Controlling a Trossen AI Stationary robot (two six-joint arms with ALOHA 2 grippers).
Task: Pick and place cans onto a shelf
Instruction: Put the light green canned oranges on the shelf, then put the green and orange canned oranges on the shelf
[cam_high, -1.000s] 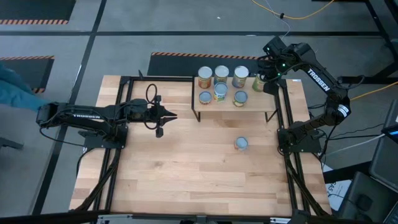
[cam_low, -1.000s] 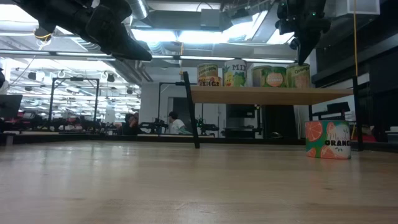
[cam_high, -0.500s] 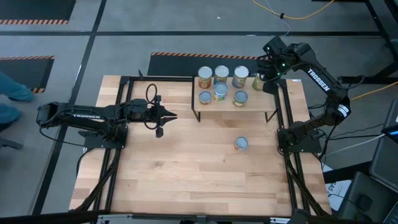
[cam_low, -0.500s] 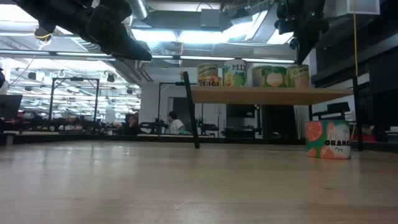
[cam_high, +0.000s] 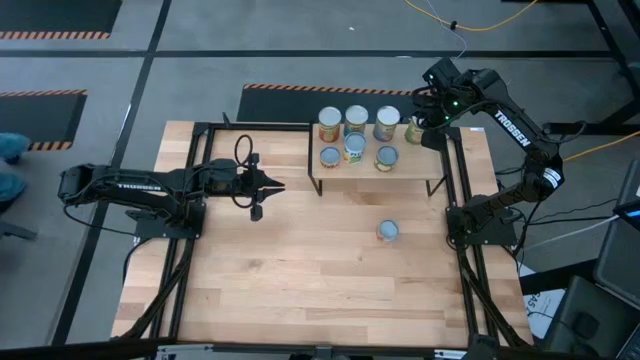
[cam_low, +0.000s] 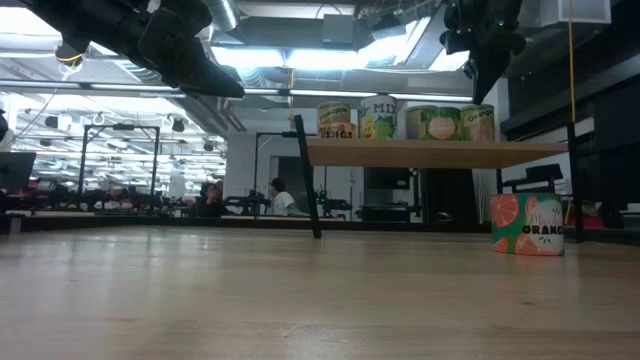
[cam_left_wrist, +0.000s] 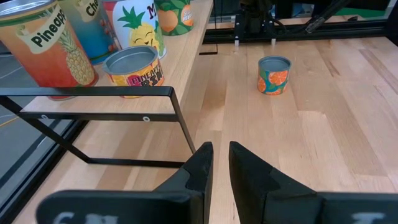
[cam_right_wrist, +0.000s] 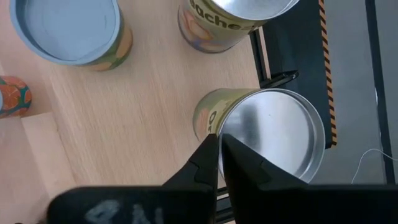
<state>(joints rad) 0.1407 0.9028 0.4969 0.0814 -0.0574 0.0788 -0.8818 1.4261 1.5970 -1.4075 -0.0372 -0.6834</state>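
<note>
The shelf (cam_high: 418, 168) stands at the table's far middle, its light wood board (cam_low: 430, 153) on a black frame. Several cans stand upright on it, among them a silver-topped, green-labelled can (cam_high: 415, 131) at its far right end, also in the right wrist view (cam_right_wrist: 273, 134). One orange-labelled can (cam_high: 388, 232) stands on the tabletop in front of the shelf (cam_low: 527, 224). My right gripper (cam_right_wrist: 219, 138) is shut just above the far right can's rim (cam_low: 480, 90). My left gripper (cam_left_wrist: 221, 152) is slightly open and empty, left of the shelf (cam_high: 276, 187).
The shelf's black frame leg (cam_left_wrist: 180, 118) stands just ahead of my left gripper. Black rails (cam_high: 462, 200) run along the table's left and right sides. Bare tabletop (cam_high: 300, 270) fills the near half. A person's sleeve (cam_high: 10, 150) shows off the table's left.
My right gripper has stayed above the far right can, which stays standing on the shelf. The person's sleeve at the left has drawn back from the table.
</note>
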